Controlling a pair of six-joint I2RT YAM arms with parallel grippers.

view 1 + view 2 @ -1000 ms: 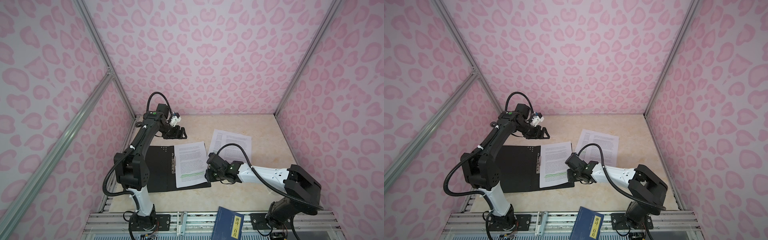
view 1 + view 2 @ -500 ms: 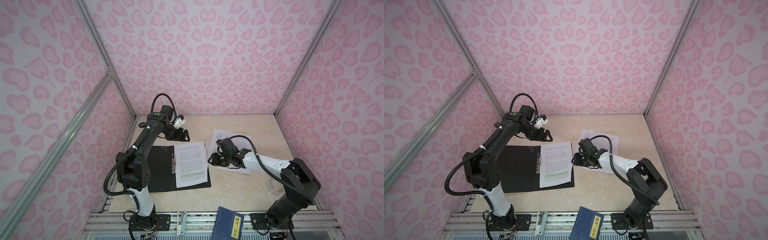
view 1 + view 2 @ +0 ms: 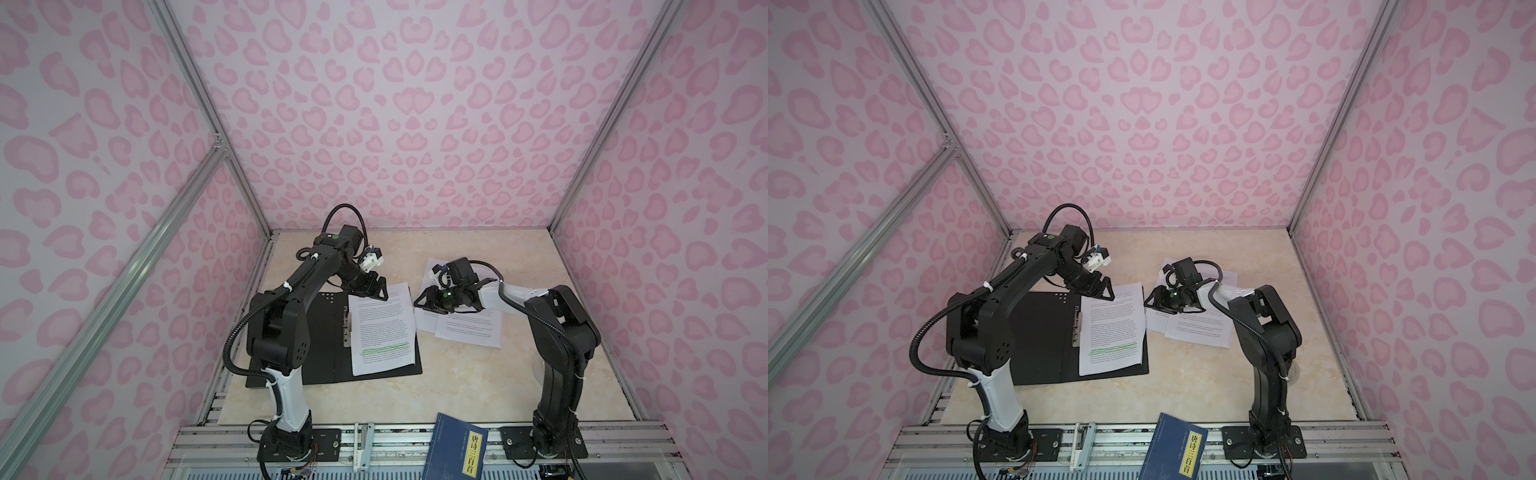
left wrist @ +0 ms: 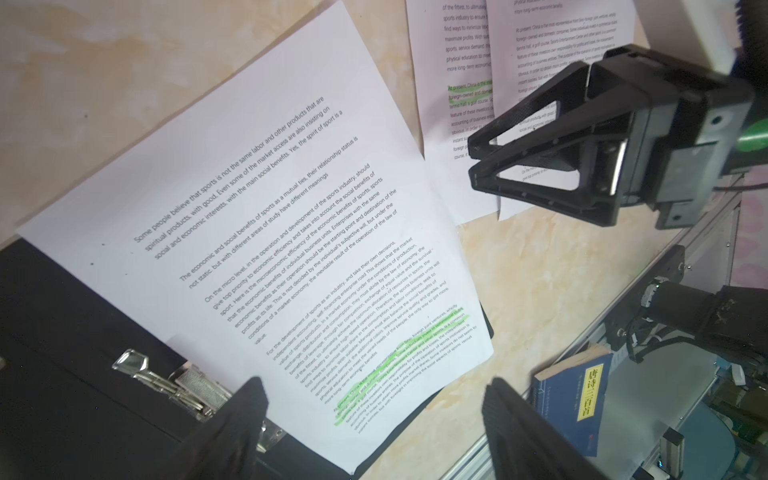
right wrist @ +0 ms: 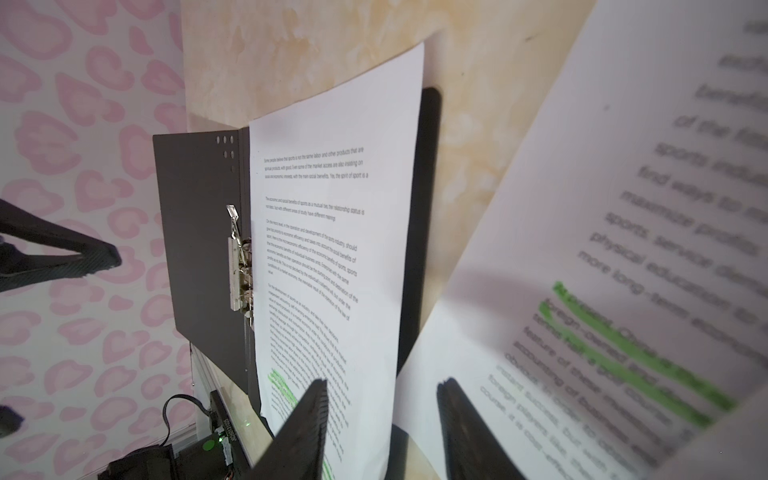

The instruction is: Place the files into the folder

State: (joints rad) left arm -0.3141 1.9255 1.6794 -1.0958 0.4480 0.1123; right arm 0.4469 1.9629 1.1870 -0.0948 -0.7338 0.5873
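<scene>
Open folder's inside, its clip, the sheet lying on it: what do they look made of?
Folder: matte black, probably plastic or coated card; flat, no glare.
Clip: bright metal; sharp glints, a textured plate.
Sheet: thin matte white paper; printed text, green highlighter marks.

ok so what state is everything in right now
black flat folder with metal clip: open, lying flat on table
printed white paper sheet with green highlight: lying in the folder, beside the clip
two more printed white sheets: overlapping on table, outside folder
blue book with yellow label: closed
left gripper: open, empty
right gripper: open, empty
</scene>
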